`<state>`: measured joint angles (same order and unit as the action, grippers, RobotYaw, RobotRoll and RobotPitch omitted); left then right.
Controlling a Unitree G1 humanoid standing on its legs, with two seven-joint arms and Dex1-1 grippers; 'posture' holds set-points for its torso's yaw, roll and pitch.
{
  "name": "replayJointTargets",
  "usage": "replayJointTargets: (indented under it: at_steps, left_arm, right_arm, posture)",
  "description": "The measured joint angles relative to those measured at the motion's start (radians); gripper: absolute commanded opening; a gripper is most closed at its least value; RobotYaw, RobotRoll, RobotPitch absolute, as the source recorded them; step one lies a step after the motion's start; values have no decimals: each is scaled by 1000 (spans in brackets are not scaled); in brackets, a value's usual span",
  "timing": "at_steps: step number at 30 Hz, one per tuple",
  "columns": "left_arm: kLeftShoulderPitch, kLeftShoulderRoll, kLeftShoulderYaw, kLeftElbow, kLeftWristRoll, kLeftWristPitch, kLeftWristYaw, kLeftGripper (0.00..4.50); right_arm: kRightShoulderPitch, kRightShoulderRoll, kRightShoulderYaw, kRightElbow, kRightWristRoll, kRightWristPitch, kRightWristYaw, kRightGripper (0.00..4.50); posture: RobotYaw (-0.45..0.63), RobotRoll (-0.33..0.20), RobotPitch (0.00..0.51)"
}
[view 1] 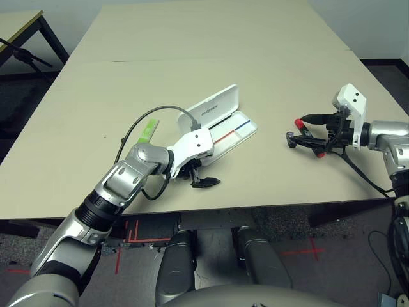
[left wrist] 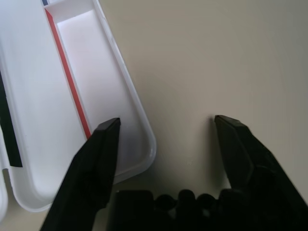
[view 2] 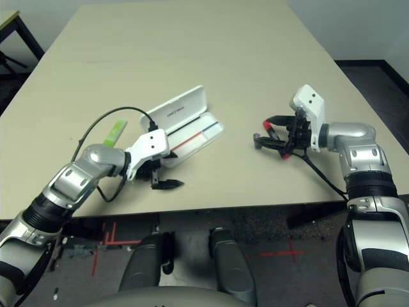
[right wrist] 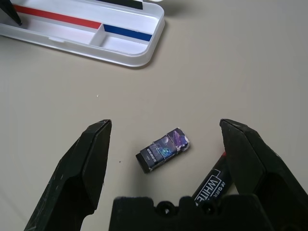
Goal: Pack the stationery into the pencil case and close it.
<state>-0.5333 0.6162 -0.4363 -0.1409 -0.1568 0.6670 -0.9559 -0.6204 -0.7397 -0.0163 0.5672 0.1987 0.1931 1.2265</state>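
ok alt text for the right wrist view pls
The right tool hangs open above the table, its two black fingers either side of a small dark block, with a red marker beside one finger. Beyond them lies the open white pencil case, with a red-and-blue line inside.

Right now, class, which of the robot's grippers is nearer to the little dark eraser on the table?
The right gripper. The eraser lies between its open jaws, beside the red marker. The left gripper is far off, at the near end of the open pencil case.
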Motion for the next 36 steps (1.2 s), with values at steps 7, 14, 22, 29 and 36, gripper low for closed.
replayJointTargets:
  at_steps: [7, 14, 22, 29, 36]
  left_arm:
    - [-20, -1, 5, 15, 17, 3, 1, 365]
    - [-36, 4, 9, 34, 20, 3, -27, 24]
    - [-59, 69, 0, 38, 61, -57, -95, 24]
    - [-58, 139, -18, -12, 86, -151, -199, 24]
    - [-57, 144, -29, -51, 91, -175, -253, 24]
  right_arm:
    - [3, 0, 0, -14, 5, 3, -6, 4500]
    - [5, 1, 0, -18, 10, 4, -7, 4500]
    - [6, 3, 0, -18, 10, 5, -7, 4500]
    - [5, 8, 2, -16, 10, 5, -7, 4500]
    - [5, 11, 3, -13, 8, 4, -7, 4500]
  posture:
    - [-54, 0, 138]
    - [-51, 0, 137]
    - [-44, 0, 140]
    - [-40, 0, 142]
    - [-42, 0, 146]
